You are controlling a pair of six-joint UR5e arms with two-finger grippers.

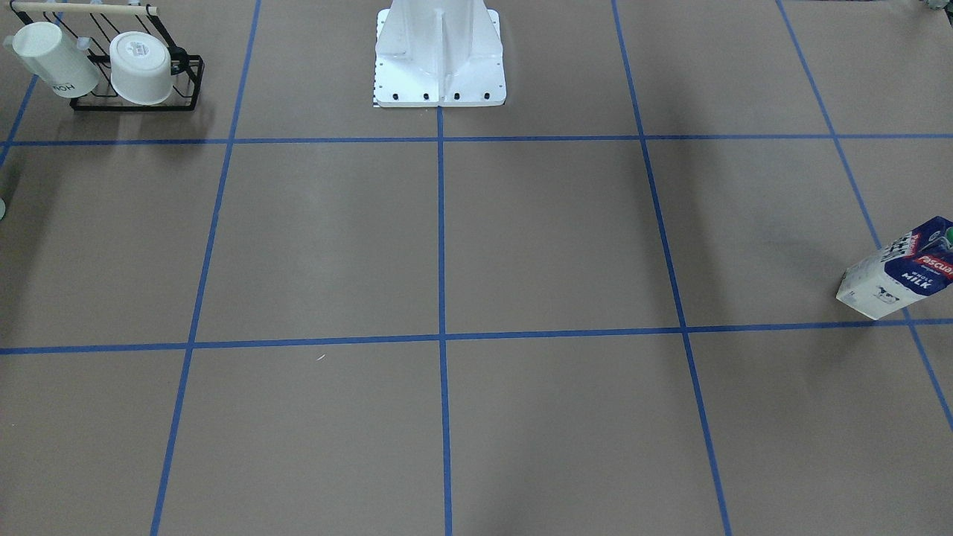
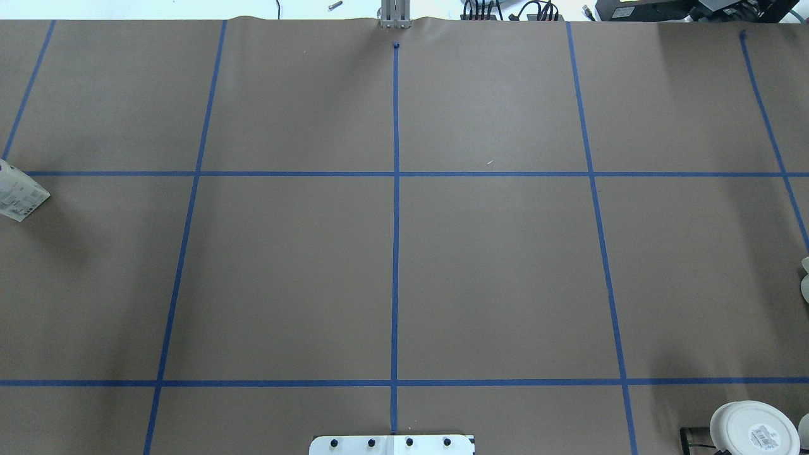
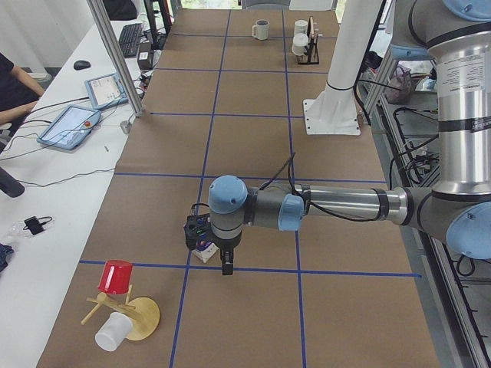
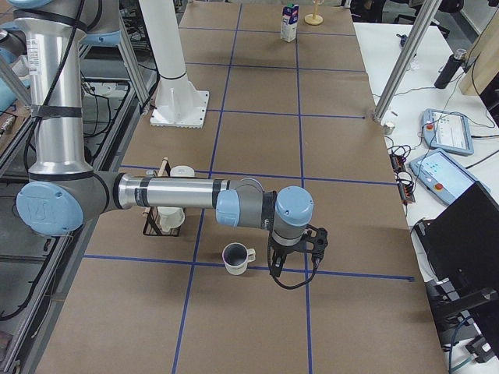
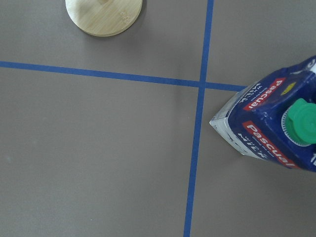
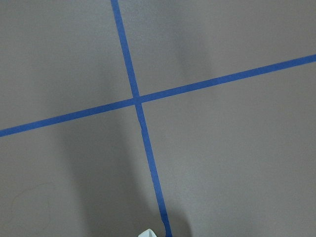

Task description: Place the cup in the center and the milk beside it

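The milk (image 1: 897, 268) stands at the table's end on my left, also in the overhead view (image 2: 19, 193) and the left wrist view (image 5: 276, 123), green cap up. My left gripper (image 3: 225, 263) hovers right by it and hides most of it in the exterior left view; I cannot tell if it is open. The cup (image 4: 236, 258) stands upright at the opposite end. My right gripper (image 4: 292, 267) hangs just beside it, apart; I cannot tell its state. The center (image 2: 396, 174) is bare, also in the front view (image 1: 442, 337).
A black wire rack (image 1: 138, 74) holds two other white cups near the cup's end (image 4: 168, 214). A wooden stand (image 3: 123, 307) with a red and a white cup is near the milk; its round base (image 5: 103, 15) shows. The robot base (image 1: 439, 56) stands mid-edge.
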